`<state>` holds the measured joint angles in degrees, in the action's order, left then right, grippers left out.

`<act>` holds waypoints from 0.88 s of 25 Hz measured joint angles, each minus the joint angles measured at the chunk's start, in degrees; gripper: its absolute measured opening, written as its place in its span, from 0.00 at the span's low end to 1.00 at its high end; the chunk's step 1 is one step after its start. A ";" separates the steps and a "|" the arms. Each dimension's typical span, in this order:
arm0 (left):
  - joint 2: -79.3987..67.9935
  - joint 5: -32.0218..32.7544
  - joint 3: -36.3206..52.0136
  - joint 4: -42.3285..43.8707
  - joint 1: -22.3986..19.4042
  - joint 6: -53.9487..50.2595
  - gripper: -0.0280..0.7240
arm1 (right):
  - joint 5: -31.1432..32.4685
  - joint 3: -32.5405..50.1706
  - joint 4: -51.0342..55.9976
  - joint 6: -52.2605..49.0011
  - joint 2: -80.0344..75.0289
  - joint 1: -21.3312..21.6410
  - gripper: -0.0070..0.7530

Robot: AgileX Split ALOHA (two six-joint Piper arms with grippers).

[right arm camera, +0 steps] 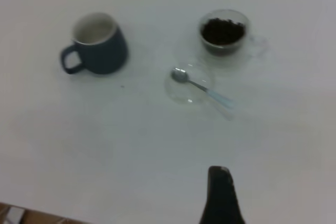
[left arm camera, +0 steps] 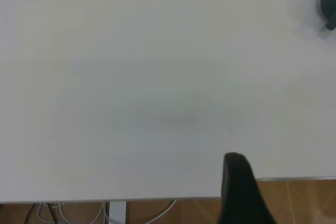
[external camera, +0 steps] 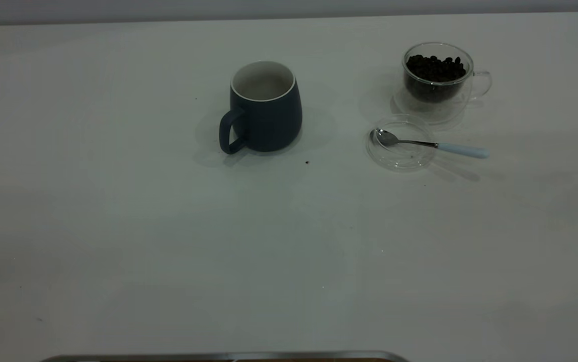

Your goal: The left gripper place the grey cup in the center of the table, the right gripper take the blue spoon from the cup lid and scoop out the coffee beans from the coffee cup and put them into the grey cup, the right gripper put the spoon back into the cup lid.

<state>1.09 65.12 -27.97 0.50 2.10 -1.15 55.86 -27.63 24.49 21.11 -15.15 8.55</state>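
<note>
Looking down from my wrists:
Grey cup (external camera: pixel 265 106): upright mid-table (external camera: pixel 117 226), handle toward my left side.
Coffee cup (external camera: pixel 437 80): right of it, holding the coffee beans (external camera: pixel 435 68).
Blue spoon (external camera: pixel 429 144): bowl in the cup lid (external camera: pixel 400 143), handle over the rim.
My claws: one dark fingertip each; spread or pressed together, I cannot tell.

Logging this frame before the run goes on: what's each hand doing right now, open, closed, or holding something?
Left hand: holds nothing, open or closed cannot be told.
Right hand: holds nothing, open or closed cannot be told.
</note>
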 joint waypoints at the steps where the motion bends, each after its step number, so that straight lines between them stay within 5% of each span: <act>1: 0.00 0.00 0.00 0.00 0.00 0.00 0.70 | 0.11 0.00 -1.17 -0.41 0.00 0.00 0.78; 13: 0.00 0.00 0.00 0.00 0.00 -0.08 0.70 | 2.48 0.00 -12.37 -13.72 0.38 -0.60 0.78; 22: 0.00 0.00 0.00 0.00 0.00 -0.08 0.70 | 7.57 0.00 -23.65 -20.57 10.02 -11.65 0.78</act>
<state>1.09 65.12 -27.97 0.50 2.10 -1.23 63.43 -27.63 0.84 0.53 -5.12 -3.10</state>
